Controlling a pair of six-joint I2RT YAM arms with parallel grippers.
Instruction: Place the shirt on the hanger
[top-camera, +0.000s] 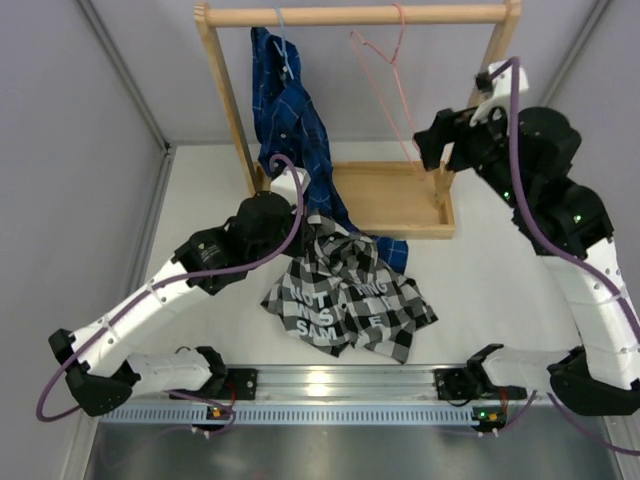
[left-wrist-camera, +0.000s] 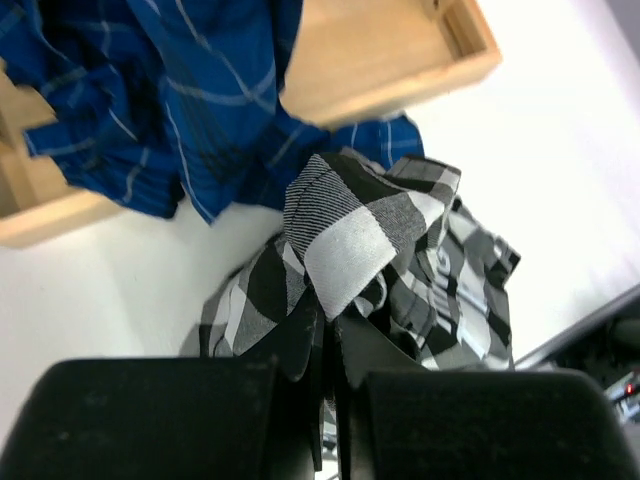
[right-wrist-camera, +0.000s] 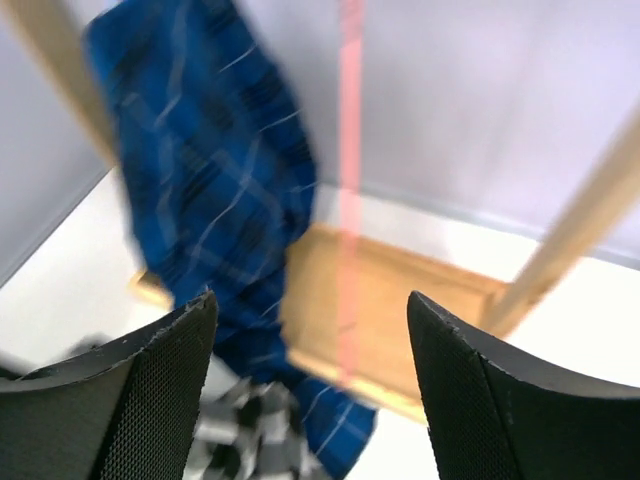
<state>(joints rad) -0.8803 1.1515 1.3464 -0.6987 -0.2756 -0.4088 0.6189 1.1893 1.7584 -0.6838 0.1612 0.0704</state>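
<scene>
Presently: shirt (left-wrist-camera: 400, 250) pinched by left gripper (left-wrist-camera: 328, 330); right gripper (right-wrist-camera: 310, 300) spread wide at hanger (right-wrist-camera: 350, 150)

Left gripper: jaws are pressed together, and a raised fold of the black-and-white checked fabric is clamped between them. The fold is seen standing up from the fingertips in the left wrist view. From the top view the pinch is placed at the far edge of the heap, on the side nearest the rack.

Shirt: it is crumpled on the white table (top-camera: 500, 280), just in front of the wooden tray base (top-camera: 390, 200) and between the two arms. White block lettering is shown on its near part. Its far edge is touched by the hem of the dark blue plaid shirt (top-camera: 290, 110), which is hung from a light blue hanger (top-camera: 283, 40) and draped over the tray's left end.

Right gripper: fingers are held well apart and nothing is gripped. It is raised beside the rack's right post. A blurred pink wire is seen in the gap between the fingers, touching neither. Whether the wire is actually between them or beyond them cannot be told.

Hanger: it is hooked on the wooden top rail (top-camera: 360, 15), right of the blue shirt, and is hung tilted.
</scene>
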